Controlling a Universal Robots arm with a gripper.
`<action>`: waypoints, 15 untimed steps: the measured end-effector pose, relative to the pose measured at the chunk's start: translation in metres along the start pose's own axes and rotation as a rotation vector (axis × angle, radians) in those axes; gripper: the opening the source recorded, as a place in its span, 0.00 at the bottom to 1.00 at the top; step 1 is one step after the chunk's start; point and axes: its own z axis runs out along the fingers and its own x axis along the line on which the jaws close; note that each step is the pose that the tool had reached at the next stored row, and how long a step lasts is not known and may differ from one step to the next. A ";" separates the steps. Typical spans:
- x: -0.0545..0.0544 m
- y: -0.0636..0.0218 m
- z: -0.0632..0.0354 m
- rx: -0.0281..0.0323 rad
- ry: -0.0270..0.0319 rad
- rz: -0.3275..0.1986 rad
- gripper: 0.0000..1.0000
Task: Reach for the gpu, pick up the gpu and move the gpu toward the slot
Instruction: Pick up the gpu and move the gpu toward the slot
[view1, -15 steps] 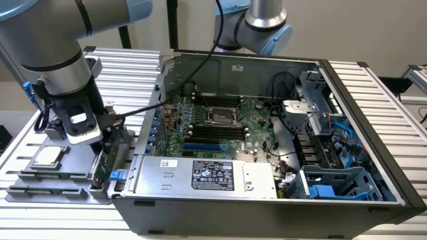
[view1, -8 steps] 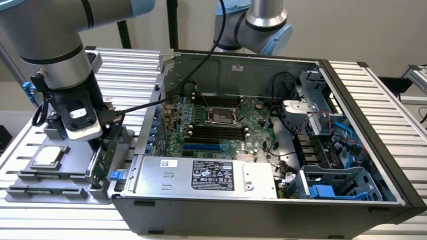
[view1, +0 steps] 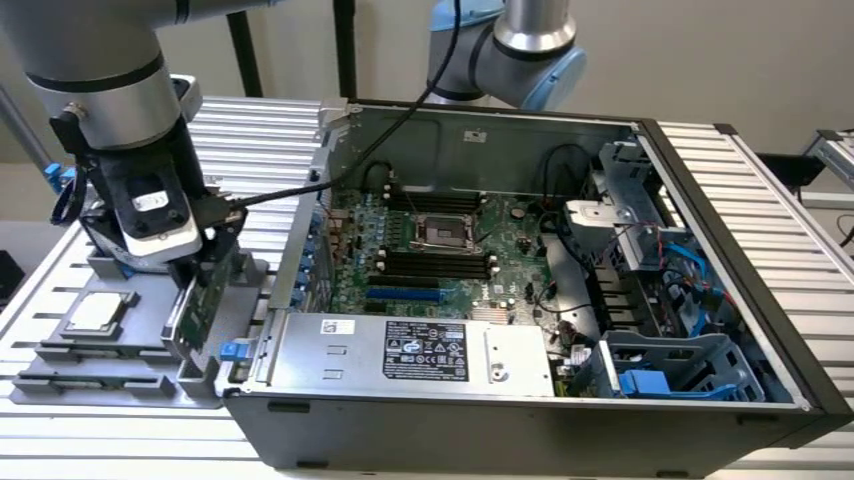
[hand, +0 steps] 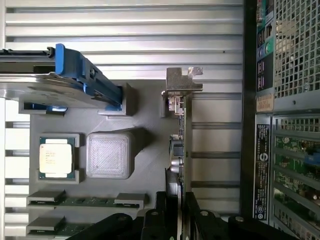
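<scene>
The gpu (view1: 196, 306) hangs upright over a grey fixture (view1: 80, 385) at the exterior view's left, just outside the open computer case. In the wrist view the gpu (hand: 182, 125) is a thin dark edge with its silver end bracket (hand: 182, 86) at the far end. My gripper (view1: 203, 262) is closed on it, and in the wrist view the gripper (hand: 181, 221) has one black finger on each side of the card, pressed against it. The card no longer sits in the fixture. The blue slot (view1: 400, 295) lies on the motherboard inside the case.
The fixture (hand: 145, 107) carries a small square silver chip (hand: 56, 158), memory sticks (hand: 80, 201) and a grey hard drive with blue frame (hand: 65, 75). The case wall (view1: 296, 260) stands close beside the card. A power supply (view1: 414, 350) fills the case front. A second arm (view1: 514, 45) stands behind.
</scene>
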 end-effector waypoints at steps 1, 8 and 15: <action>-0.001 -0.0001 -0.0045 0.0000 0.0020 0.000 0.26; -0.011 -0.0009 -0.0364 0.0001 0.0107 0.000 0.26; -0.026 -0.0014 -0.0687 0.0001 0.0143 0.000 0.26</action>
